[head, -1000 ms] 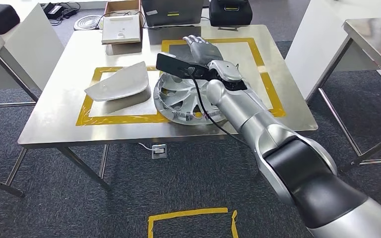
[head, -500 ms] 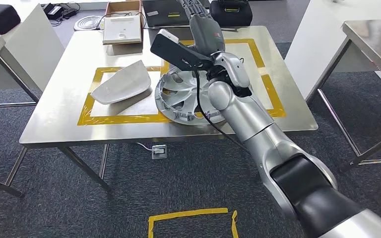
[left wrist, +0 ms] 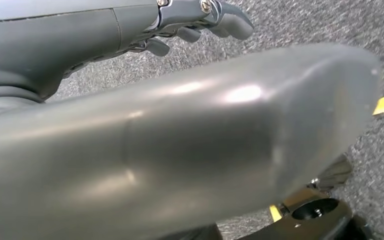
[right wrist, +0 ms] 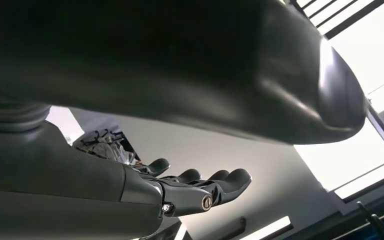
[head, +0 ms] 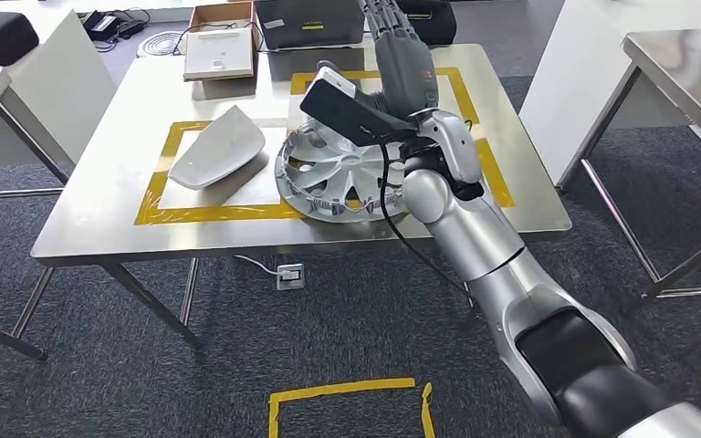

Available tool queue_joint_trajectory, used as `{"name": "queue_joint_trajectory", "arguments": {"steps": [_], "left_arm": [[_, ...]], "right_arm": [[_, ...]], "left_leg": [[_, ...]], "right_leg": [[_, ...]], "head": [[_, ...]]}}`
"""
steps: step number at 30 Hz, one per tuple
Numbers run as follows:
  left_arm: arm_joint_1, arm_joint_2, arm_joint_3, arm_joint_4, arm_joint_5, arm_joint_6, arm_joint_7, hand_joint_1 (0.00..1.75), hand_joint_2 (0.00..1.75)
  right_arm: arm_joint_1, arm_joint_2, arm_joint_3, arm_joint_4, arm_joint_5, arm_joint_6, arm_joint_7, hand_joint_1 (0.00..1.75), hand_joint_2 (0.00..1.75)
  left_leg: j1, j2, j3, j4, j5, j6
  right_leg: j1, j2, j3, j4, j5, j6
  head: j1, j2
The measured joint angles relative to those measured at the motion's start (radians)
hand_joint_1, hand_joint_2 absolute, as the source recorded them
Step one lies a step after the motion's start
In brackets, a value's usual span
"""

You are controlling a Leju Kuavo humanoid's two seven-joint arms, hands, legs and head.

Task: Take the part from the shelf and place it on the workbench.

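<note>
In the head view, the round silver plastic wheel cover [head: 340, 179] lies flat on the steel counter [head: 100, 214], across the yellow tape line and just beside a white curved shell part [head: 217, 149]. The right robot hand [head: 402, 46] is raised above it, apart, holding nothing.

Left wrist view: left robot hand [left wrist: 190, 25] hangs over grey carpet, fingers loosely spread and empty.

Right wrist view: the right hand's fingers [right wrist: 215, 185] stretch out, apart, empty.
</note>
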Motion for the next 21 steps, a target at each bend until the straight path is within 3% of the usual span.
{"name": "queue_joint_trajectory", "arguments": {"steps": [2,3,5,6,7,8,9,12,13,16,17,18,20,21], "left_arm": [[0.001,0.000,0.000,0.000,-0.002,0.000,0.001,0.00,0.00],[0.001,0.000,0.001,0.001,-0.002,0.000,0.002,0.00,0.00],[0.001,-0.001,0.001,0.001,-0.002,0.000,0.003,0.00,0.00],[0.001,-0.001,0.002,0.001,-0.002,0.000,0.003,0.00,0.00],[0.001,-0.002,0.002,0.001,-0.002,0.000,0.003,0.00,0.00],[0.001,-0.002,0.003,0.001,-0.002,0.000,0.002,0.00,0.00],[0.001,-0.002,0.003,0.001,-0.002,0.000,0.002,0.00,0.00],[-0.002,-0.002,0.004,0.000,-0.004,0.000,0.001,0.00,0.00],[-0.002,-0.002,0.004,0.000,-0.005,0.000,0.000,0.00,0.00],[-0.002,-0.004,0.006,0.000,-0.005,0.000,0.000,0.00,0.00],[-0.002,-0.004,0.007,0.000,-0.005,0.001,0.000,0.00,0.00],[-0.002,-0.005,0.009,0.000,-0.005,0.001,0.000,0.00,0.00],[-0.002,-0.005,0.013,-0.001,-0.004,0.002,0.000,0.00,0.00],[-0.002,-0.005,0.015,-0.001,-0.004,0.002,0.000,0.00,0.00]], "right_arm": [[0.005,0.000,-0.006,-0.008,0.005,0.000,0.000,0.00,0.00],[0.006,0.000,-0.008,-0.010,0.008,0.000,0.000,0.00,0.00],[0.012,-0.001,-0.010,-0.013,0.011,-0.001,0.000,0.00,0.00],[0.018,-0.001,-0.012,-0.014,0.012,-0.001,0.000,0.00,0.00],[0.024,-0.002,-0.013,-0.014,0.014,-0.002,-0.001,0.00,0.00],[0.030,-0.003,-0.015,-0.016,0.015,-0.002,-0.001,0.00,0.00],[0.034,-0.005,-0.018,-0.019,0.015,-0.003,-0.002,0.00,0.00],[0.040,-0.014,-0.033,-0.037,0.017,-0.007,-0.003,0.00,0.00],[0.042,-0.017,-0.038,-0.041,0.017,-0.008,-0.004,0.00,0.00],[0.054,-0.028,-0.048,-0.054,0.017,-0.011,-0.006,0.00,0.00],[0.059,-0.033,-0.053,-0.057,0.018,-0.011,-0.007,0.00,0.00],[0.062,-0.038,-0.058,-0.061,0.018,-0.012,-0.009,0.00,0.00],[0.068,-0.045,-0.064,-0.067,0.019,-0.012,-0.012,0.00,0.00],[0.073,-0.048,-0.065,-0.071,0.019,-0.013,-0.013,0.00,0.00]], "left_leg": [[0.003,0.000,-0.015,0.022,-0.024,-0.010],[0.004,0.000,-0.030,0.058,-0.056,-0.012],[0.003,0.000,-0.073,0.177,-0.134,-0.013],[0.003,0.000,-0.090,0.233,-0.160,-0.012],[0.002,0.000,-0.094,0.265,-0.169,-0.009],[0.000,0.000,-0.080,0.260,-0.159,-0.004],[-0.003,-0.001,-0.047,0.217,-0.135,0.004],[-0.019,0.000,0.073,0.035,-0.090,0.026],[-0.024,0.000,0.088,0.006,-0.090,0.028],[-0.029,0.003,0.079,-0.015,-0.066,0.040],[-0.027,0.005,0.074,-0.021,-0.053,0.047],[-0.024,0.008,0.065,-0.027,-0.038,0.054],[-0.022,0.011,0.040,-0.029,-0.014,0.061],[-0.022,0.012,0.026,-0.028,-0.003,0.061]], "right_leg": [[-0.001,-0.001,-0.008,-0.005,0.009,-0.018],[-0.001,-0.002,-0.014,-0.007,0.015,-0.026],[0.003,-0.002,-0.028,-0.007,0.026,-0.034],[0.006,-0.002,-0.036,-0.007,0.033,-0.037],[0.010,-0.002,-0.045,-0.006,0.040,-0.038],[0.015,-0.002,-0.054,-0.006,0.047,-0.038],[0.018,-0.001,-0.062,-0.006,0.055,-0.038],[0.023,-0.002,-0.079,-0.008,0.078,-0.031],[0.021,-0.003,-0.080,-0.009,0.085,-0.025],[0.015,-0.005,-0.083,-0.018,0.100,-0.004],[0.015,-0.005,-0.089,-0.007,0.082,0.002],[0.014,-0.005,-0.101,0.022,0.045,0.006],[0.011,-0.006,-0.133,0.135,-0.055,0.015],[0.010,-0.006,-0.144,0.196,-0.086,0.019]], "head": [[0.000,0.000],[0.000,0.000],[0.000,0.000],[0.000,0.000],[0.000,0.000],[0.000,0.000],[0.000,0.000],[0.002,0.000],[0.002,0.000],[0.001,0.000],[0.002,0.000],[0.003,0.000],[0.006,0.000],[0.006,0.000]]}}
